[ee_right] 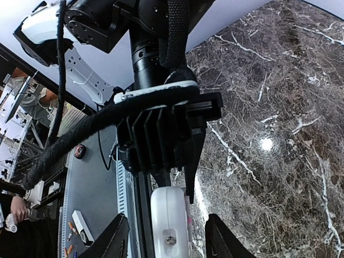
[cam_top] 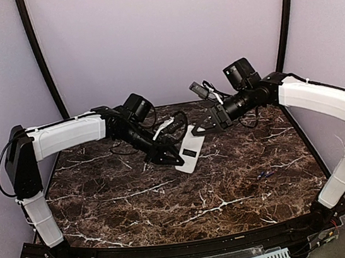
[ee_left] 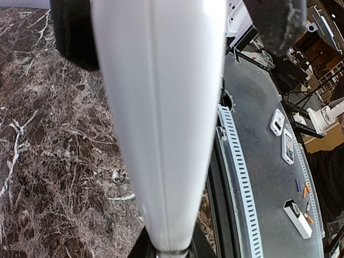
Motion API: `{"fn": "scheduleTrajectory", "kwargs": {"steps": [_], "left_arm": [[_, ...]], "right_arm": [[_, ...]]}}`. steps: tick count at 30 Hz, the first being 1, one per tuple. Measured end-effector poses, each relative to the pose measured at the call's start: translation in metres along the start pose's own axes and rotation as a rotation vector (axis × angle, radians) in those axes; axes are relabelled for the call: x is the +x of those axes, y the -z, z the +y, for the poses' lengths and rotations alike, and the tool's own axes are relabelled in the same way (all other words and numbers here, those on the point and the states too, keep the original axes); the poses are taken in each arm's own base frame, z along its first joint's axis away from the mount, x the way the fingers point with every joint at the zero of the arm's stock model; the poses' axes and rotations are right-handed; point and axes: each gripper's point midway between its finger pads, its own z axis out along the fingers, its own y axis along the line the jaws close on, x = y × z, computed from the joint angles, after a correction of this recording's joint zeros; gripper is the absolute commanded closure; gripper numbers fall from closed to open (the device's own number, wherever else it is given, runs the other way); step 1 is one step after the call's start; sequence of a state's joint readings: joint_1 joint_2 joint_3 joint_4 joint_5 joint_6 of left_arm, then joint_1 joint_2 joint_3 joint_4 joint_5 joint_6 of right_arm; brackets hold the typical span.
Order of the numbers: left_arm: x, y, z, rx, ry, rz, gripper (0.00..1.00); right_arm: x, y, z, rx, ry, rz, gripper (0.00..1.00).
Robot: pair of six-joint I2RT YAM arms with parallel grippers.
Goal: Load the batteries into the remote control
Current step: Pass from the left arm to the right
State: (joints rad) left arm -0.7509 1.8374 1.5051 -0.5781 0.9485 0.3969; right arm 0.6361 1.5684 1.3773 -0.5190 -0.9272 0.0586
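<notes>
Underneath, a dark marble table (cam_top: 138, 203) veined in white is being reached across from both near corners: the left arm (cam_top: 65, 135) is being extended toward the middle from the left, and the right arm (cam_top: 315, 97) is being angled in from the right, so that the two wrists are being shown close together above the far central part of the top. Between them the remote control (cam_top: 193, 142) is being held tilted, its plain white back being faced toward the top camera and a dark rectangular recess (cam_top: 190, 153) being shown in that back; whether its lower end is touching the table cannot be told. The left gripper (cam_top: 175, 157) is being closed on the remote's lower left part, and in the left wrist view the long white body is being clamped between the dark fingers (ee_left: 72, 32), filling the middle of that view. The right gripper (cam_top: 204, 125) is being held just at the remote's far end with its jaws spread wide; in the right wrist view its black fingertips (ee_right: 115, 239) are being seen on either side of the remote's rounded white end, a gap on each side, nothing being grasped. The batteries (cam_top: 266, 174) are being shown lying on the table well to the right of the remote, nearer the right arm, as small bluish slivers close together, too small for their number to be told.
</notes>
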Motion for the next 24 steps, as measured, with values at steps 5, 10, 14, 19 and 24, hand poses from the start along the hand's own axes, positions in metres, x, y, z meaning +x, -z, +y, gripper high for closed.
{"fn": "scheduleTrajectory", "kwargs": {"steps": [5,10,14,19,24], "left_arm": [[0.014,-0.008,0.002,0.007,0.011,0.048,1.0],[0.016,-0.01,-0.001,0.012,0.002,0.065,1.0],[0.014,-0.01,-0.003,0.014,-0.013,0.066,1.0],[0.016,-0.011,-0.004,0.019,-0.014,0.07,1.0],[0.019,-0.011,-0.009,0.04,0.023,0.08,1.0]], "right_arm": [[0.017,-0.006,-0.005,0.001,-0.042,0.068,0.54],[0.03,-0.013,-0.006,-0.01,-0.068,0.117,0.58],[0.035,-0.018,-0.006,-0.023,-0.074,0.139,0.59],[0.038,-0.025,-0.005,-0.056,-0.086,0.156,0.72],[0.039,-0.028,-0.005,-0.062,-0.059,0.16,0.97]]}}
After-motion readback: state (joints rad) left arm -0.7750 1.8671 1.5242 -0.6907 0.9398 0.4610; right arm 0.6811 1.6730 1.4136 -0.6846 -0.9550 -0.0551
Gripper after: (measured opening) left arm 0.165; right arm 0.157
